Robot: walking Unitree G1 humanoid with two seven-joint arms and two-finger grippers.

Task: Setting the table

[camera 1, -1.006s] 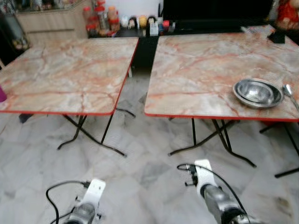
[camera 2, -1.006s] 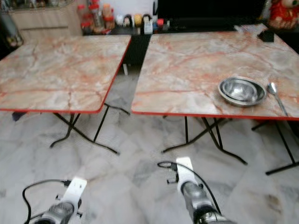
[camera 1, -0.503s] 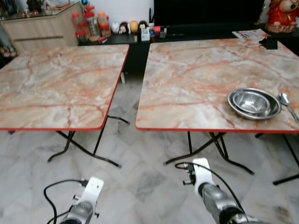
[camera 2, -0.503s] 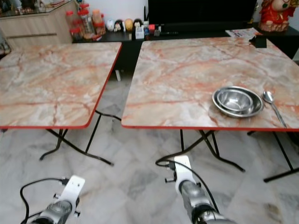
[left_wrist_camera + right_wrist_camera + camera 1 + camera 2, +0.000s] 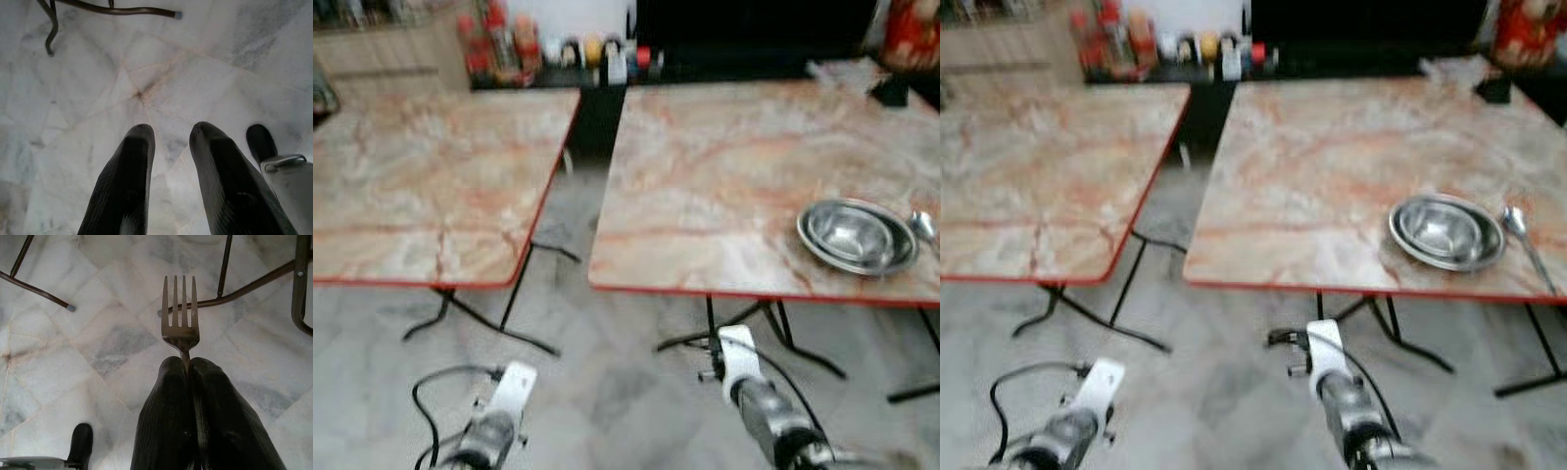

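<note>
One thin neck-pinch is all my right gripper (image 5: 188,367) has on the fork (image 5: 180,316), so walking jolts toward the two-o'clock bowl (image 5: 858,235) could shake it loose.

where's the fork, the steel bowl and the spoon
fork (image 5: 180,318): right wrist view, base of the tines.
steel bowl (image 5: 1446,231): right eye view, inside of the bowl.
spoon (image 5: 1514,221): right eye view, the spoon's bowl end.
</note>
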